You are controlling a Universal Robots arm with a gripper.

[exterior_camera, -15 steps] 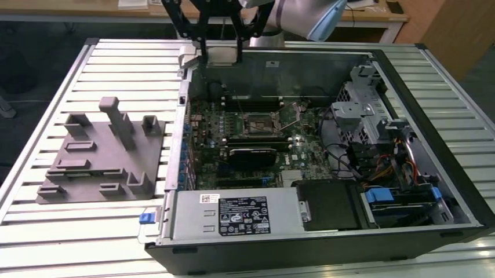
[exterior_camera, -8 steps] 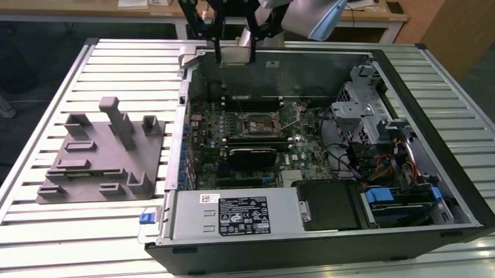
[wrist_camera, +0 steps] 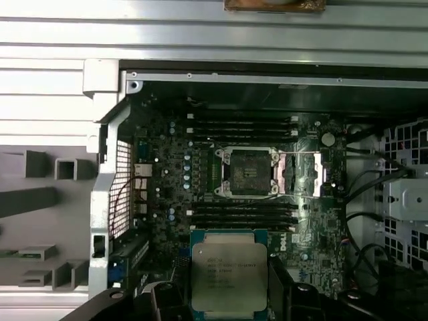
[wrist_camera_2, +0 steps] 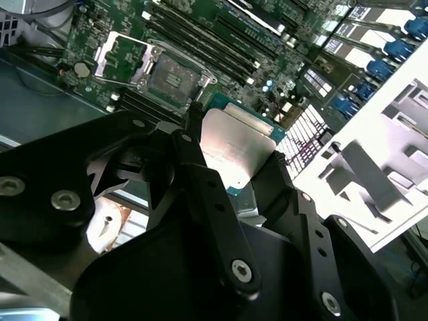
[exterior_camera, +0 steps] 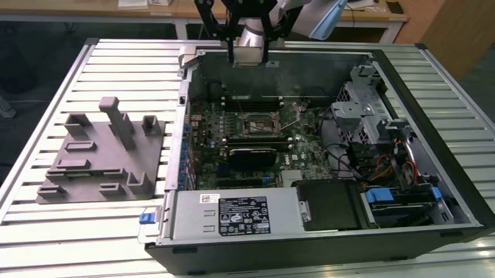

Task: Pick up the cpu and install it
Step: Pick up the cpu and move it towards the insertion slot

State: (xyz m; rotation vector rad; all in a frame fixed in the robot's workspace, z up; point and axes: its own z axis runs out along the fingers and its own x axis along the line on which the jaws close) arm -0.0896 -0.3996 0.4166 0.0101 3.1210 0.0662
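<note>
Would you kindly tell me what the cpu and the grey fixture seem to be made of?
The cpu has a top that looks like satin silvery metal, given its pale sheen. The grey fixture is probably matte plastic: dull, uniform colour.

The cpu [wrist_camera: 229, 277] is silvery, green-rimmed (faint dark print), the fixture [exterior_camera: 93, 168] grey, the motherboard [wrist_camera: 314, 227] green.
</note>
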